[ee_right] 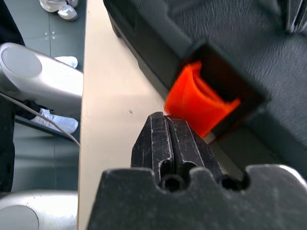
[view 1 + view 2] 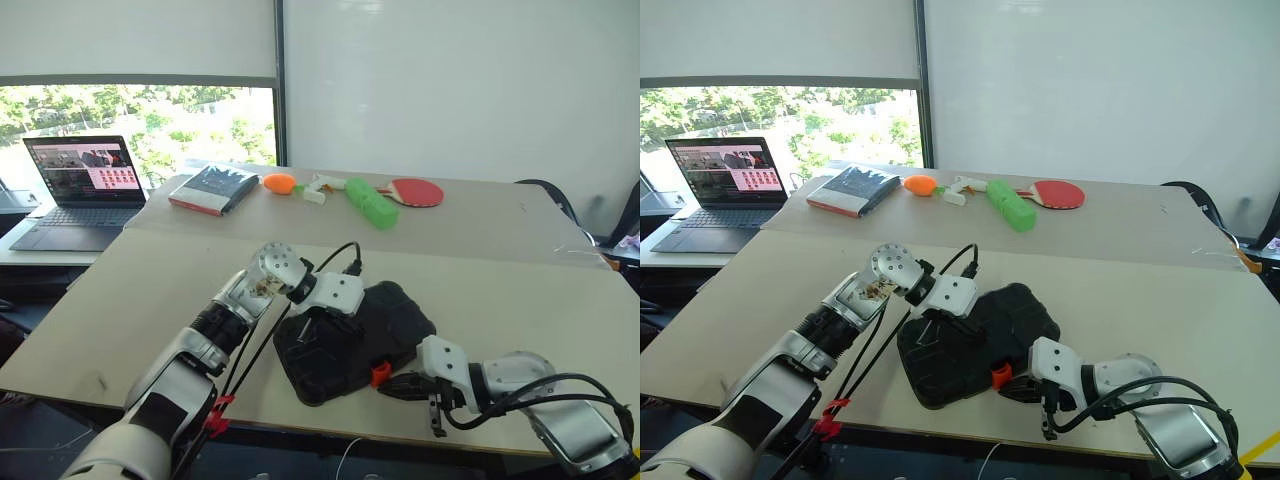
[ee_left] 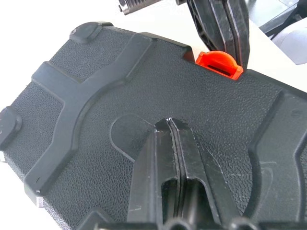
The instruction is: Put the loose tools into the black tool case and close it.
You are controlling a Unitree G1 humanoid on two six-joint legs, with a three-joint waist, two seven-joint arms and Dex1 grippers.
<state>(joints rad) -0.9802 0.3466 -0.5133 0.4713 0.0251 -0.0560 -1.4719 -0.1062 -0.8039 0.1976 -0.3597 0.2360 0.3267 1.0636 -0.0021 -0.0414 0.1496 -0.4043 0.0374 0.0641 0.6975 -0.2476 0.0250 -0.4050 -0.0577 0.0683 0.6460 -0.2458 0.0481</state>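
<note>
The black tool case (image 2: pixel 350 340) lay closed on the tabletop (image 2: pixel 520 300). Left hand (image 3: pixel 169 125) pressed its lid, fingers together; right hand (image 1: pixel 169 125), pressed together, sat just beside the unfastened orange latch (image 1: pixel 199 103).

Left arm reaches forward, wrist bent down, left gripper (image 2: pixel 312 335) fingers (image 3: pixel 175 143) pressed together (no gap). Right arm comes from right, right gripper (image 2: pixel 392 385) fingers also together, pointing left.

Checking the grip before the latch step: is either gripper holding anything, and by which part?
Nothing is held. The left gripper, shut, presses on the black tool case lid; the right gripper, shut, sits at the orange latch.
</note>
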